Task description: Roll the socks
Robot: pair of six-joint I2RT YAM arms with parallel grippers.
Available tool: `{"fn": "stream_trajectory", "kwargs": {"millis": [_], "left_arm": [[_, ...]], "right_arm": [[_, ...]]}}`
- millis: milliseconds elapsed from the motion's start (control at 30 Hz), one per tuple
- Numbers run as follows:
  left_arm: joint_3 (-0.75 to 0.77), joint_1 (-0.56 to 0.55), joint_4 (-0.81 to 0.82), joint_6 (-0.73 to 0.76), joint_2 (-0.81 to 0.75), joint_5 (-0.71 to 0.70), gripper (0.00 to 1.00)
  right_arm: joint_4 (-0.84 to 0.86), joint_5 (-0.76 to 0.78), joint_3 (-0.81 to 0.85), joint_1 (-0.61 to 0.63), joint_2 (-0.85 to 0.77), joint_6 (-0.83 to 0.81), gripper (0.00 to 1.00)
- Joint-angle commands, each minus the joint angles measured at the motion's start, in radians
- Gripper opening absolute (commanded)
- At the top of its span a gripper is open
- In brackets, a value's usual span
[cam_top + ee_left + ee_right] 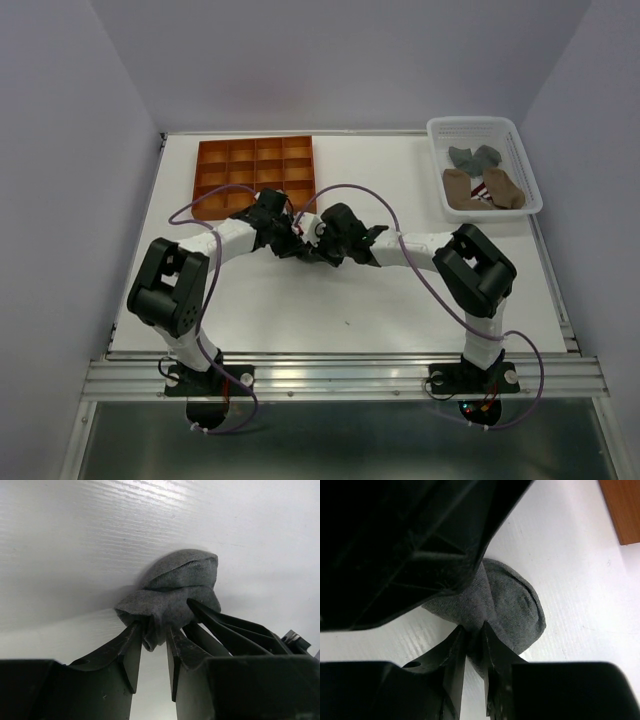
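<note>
Left pincer (155, 631) is opening around a fold of the grey sock (182, 577), with the fabric right between its two tips. The right pincer (473, 630) has the same sock nipped from the other side, tips almost together with only cloth in the gap. From the left wrist camera you can see the right one's fingers (225, 622) poking into the bundle just beside the left's. The sock is scrunched into a rounded lump sitting on the white counter (300, 300), roughly mid-counter and a bit toward the far edge. You can't really make it out from above, since both arms meet right over it. Just past them, toward the far left corner, is the orange tray (255, 175) with its grid of compartments. In the far right corner a white basket (470, 130) holds the other socks (465, 190): a couple grey, a couple tan-brown, with a bit of red-white stripe showing between the tan ones.
</note>
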Motion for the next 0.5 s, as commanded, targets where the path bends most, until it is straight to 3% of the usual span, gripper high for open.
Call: {"fn": "stream_trajectory", "kwargs": {"millis": [0, 267, 333, 467], "left_arm": [[-0.01, 0.017, -0.007, 0.011, -0.096, -0.019, 0.38], [-0.077, 0.024, -0.015, 0.002, -0.193, -0.043, 0.41], [-0.097, 0.025, -0.026, -0.006, -0.226, -0.068, 0.41], [-0.123, 0.031, -0.056, -0.024, -0.28, -0.12, 0.41]], "right_arm": [[-0.025, -0.061, 0.044, 0.01, -0.012, 0.116, 0.21], [-0.212, -0.237, 0.181, -0.014, 0.036, 0.359, 0.11], [-0.232, -0.337, 0.199, -0.036, 0.052, 0.398, 0.11], [-0.271, -0.359, 0.231, -0.045, 0.086, 0.435, 0.11]]}}
